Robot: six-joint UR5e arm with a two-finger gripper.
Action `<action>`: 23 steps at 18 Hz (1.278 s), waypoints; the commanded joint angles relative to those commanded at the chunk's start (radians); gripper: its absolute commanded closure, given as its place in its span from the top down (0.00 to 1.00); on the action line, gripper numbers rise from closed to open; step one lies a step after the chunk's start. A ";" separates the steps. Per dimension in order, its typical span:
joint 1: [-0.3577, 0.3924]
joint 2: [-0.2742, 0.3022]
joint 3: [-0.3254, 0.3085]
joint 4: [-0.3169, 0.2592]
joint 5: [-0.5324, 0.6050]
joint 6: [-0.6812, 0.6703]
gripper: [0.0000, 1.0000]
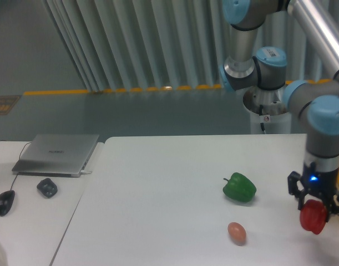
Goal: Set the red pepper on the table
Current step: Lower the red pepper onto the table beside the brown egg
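Note:
The red pepper is glossy and bright red. It hangs in my gripper, which is shut on its top, above the right part of the white table. The pepper does not touch the table. It is to the right of the green pepper and to the upper right of the orange-pink egg-shaped thing.
A smaller white desk at the left holds a grey laptop, a small dark object and a black mouse. The arm's base stands behind the table.

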 joint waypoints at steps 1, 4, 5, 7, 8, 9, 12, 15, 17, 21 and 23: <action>-0.011 -0.014 -0.017 0.049 0.002 0.001 0.60; -0.031 -0.029 -0.043 0.080 0.002 -0.002 0.61; -0.040 -0.035 -0.051 0.081 0.002 -0.002 0.61; -0.054 -0.046 -0.074 0.081 0.002 -0.003 0.61; -0.055 -0.046 -0.078 0.081 0.000 -0.002 0.62; -0.057 -0.043 -0.080 0.081 0.000 -0.002 0.63; -0.055 -0.038 -0.080 0.081 0.000 -0.002 0.65; -0.055 -0.035 -0.078 0.081 0.000 0.009 1.00; -0.054 -0.035 -0.077 0.081 0.002 0.009 1.00; -0.052 -0.028 -0.063 0.081 0.031 0.009 1.00; -0.052 -0.022 -0.036 0.081 0.044 0.015 1.00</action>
